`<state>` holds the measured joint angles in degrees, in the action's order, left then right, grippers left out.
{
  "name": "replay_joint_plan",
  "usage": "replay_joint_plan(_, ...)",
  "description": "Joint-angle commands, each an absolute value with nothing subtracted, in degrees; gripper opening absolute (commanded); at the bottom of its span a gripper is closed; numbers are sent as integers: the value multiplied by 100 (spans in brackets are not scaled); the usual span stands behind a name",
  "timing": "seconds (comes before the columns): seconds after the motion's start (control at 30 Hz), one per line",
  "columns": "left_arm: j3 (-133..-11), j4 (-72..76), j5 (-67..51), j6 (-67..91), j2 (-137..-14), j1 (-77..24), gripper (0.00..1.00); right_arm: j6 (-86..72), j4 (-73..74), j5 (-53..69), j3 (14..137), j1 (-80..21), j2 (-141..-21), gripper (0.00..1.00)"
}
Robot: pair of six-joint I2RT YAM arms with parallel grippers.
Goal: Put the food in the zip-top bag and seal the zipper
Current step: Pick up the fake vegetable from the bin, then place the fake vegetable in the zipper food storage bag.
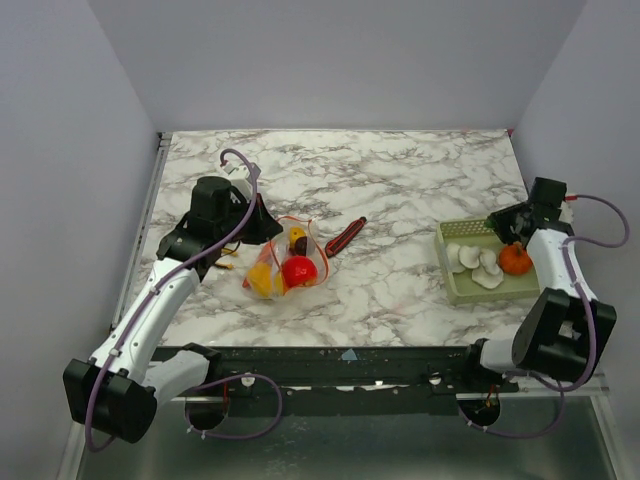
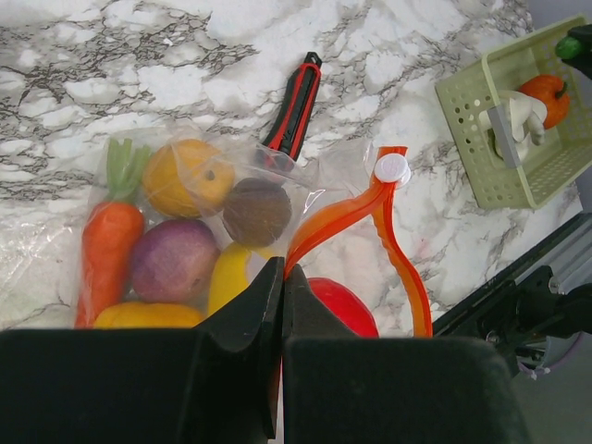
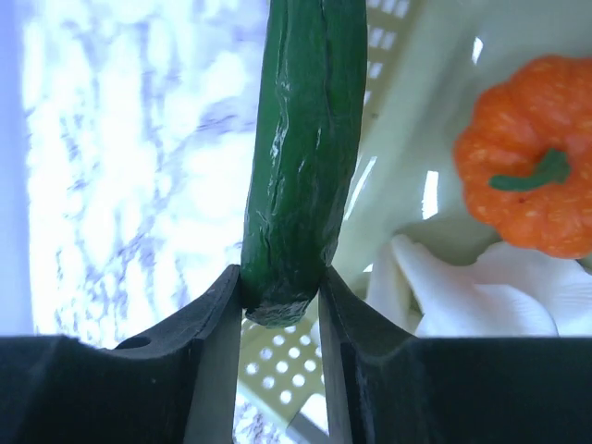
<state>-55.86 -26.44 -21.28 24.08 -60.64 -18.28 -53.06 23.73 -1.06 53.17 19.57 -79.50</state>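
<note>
Now the right gripper (image 3: pixel 282 305) clamps the green cucumber (image 3: pixel 301 139) by its end, over the basket (image 3: pixel 407 120) rim (pumpkin (image 3: pixel 532 180) inside); left gripper (image 2: pixel 282 301) pinches the zipper (image 2: pixel 338 217) of the filled zip-top bag (image 2: pixel 199 208).

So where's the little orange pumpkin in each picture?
Top external: the pumpkin is at the right, in the right part of the green basket.
Left wrist: the pumpkin is in the top right corner, inside the green basket.
Right wrist: the pumpkin is at the upper right, big and close, in the green basket.
Shared landmark: the green basket.
</note>
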Motion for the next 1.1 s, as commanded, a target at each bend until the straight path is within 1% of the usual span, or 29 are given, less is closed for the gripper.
replay_joint_plan(0.0,-5746,-2657,-2274,2452,-6124,-1772,0,-4314,2427,480,5408,1969,-7294,0)
replay_joint_plan(0.13,-5670,-2605,-2234,2450,-6100,-1766,0,-3495,2133,1645,5279,1853,-6796,0)
replay_joint_plan(0.2,-5692,-2612,-2258,2454,-6123,-1767,0,-3331,2093,1970,5254,1389,-6628,0)
replay_joint_plan(0.3,-5713,-2665,-2222,2426,-6103,-1769,0,-3417,1953,1782,5177,-304,-6450,0)
replay_joint_plan(0.4,-5672,-2643,-2134,2417,-6015,-1775,0,-3724,1329,1930,4943,-1890,-6349,0)
replay_joint_plan(0.53,-5676,-2690,-1980,2341,-6005,-1775,0,-3795,798,1272,5071,-4210,-6527,0)
replay_joint_plan(0.6,-5695,-2728,-1879,2297,-5995,-1775,0,-3784,882,889,5309,-4923,-6783,0)
replay_joint_plan(0.73,-5694,-2753,-1768,2261,-5977,-1775,0,-3711,1223,717,5790,-5751,-7304,0)
replay_joint_plan(0.8,-5703,-2773,-1757,2234,-5981,-1775,0,-3731,1527,615,6045,-5998,-7528,0)
replay_joint_plan(0.93,-5700,-2754,-1696,2213,-5891,-1775,0,-4335,2538,345,6566,-6012,-7872,0)
replay_joint_plan(1.07,-5677,-2708,-1718,2207,-5850,-1775,0,-4955,3309,535,7014,-6012,-8036,0)
